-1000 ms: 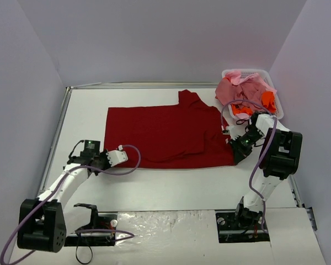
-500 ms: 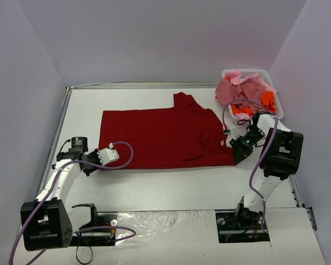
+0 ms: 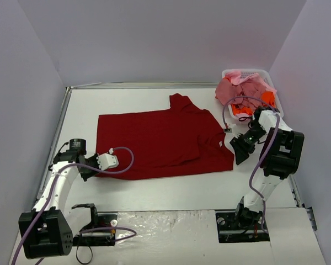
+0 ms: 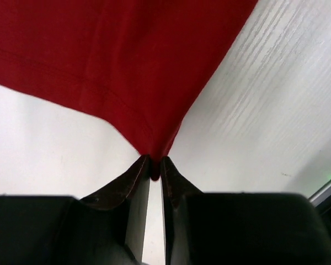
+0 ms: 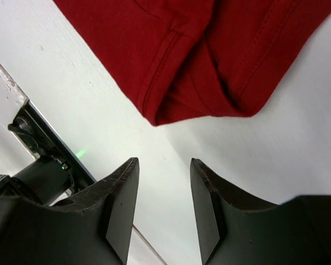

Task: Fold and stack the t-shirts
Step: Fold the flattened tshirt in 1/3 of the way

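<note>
A large dark red t-shirt (image 3: 160,138) lies spread flat in the middle of the table. My left gripper (image 3: 94,172) is at its near left corner. In the left wrist view the jaws (image 4: 154,163) stand almost together, with the tip of the red corner (image 4: 99,66) pinched between them. My right gripper (image 3: 237,154) sits just off the shirt's near right corner. Its jaws (image 5: 164,163) stand open over bare table, and the folded red hem (image 5: 209,55) lies loose a little ahead of the tips. Pink t-shirts (image 3: 240,88) and a bright orange one (image 3: 267,99) are heaped at the back right.
A white plastic basket (image 3: 254,72) holds the heap of shirts at the far right, close behind the right arm. Purple cables loop from both wrists. The table's raised metal edge (image 3: 58,127) runs along the left side, near the left arm.
The red shirt has slid left and slightly towards the near edge, pulled by my left gripper. My right gripper has opened and let go of the right corner.
</note>
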You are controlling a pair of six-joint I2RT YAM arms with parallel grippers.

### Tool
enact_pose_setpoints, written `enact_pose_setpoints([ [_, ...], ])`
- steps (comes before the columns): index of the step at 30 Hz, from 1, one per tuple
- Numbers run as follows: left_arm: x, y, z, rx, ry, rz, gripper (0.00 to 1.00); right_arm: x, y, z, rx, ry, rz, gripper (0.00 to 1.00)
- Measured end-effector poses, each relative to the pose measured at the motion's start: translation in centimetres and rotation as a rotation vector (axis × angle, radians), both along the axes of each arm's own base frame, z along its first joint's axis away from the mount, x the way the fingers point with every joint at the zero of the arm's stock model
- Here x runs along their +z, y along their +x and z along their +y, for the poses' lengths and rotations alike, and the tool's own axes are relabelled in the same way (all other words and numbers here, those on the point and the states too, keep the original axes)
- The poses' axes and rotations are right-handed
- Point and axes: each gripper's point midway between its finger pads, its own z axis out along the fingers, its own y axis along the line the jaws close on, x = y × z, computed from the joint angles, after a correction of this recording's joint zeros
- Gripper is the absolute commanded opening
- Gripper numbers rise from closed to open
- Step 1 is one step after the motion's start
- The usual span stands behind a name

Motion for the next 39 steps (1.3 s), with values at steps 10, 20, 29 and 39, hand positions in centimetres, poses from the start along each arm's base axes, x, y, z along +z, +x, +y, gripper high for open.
enact_pose_setpoints([
  [10,4.1,2.7,-0.6,0.088,-0.067,-0.121,0.17,4.8,6.7,-0.4,-0.042,-0.036,-0.246,0.62],
  [20,3.9,8.5,-1.1,0.472,-0.260,-0.185,0.16,9.8,11.2,10.5,0.010,0.068,-0.555,1.00],
  [29,3.1,10.1,-2.1,0.570,-0.380,-0.189,0.12,2.9,8.5,16.1,0.154,-0.127,-0.592,1.00],
  [39,3.4,9.6,-2.3,0.566,-0.405,-0.233,0.12,6.3,10.7,15.9,-0.003,0.018,-0.697,1.00],
])
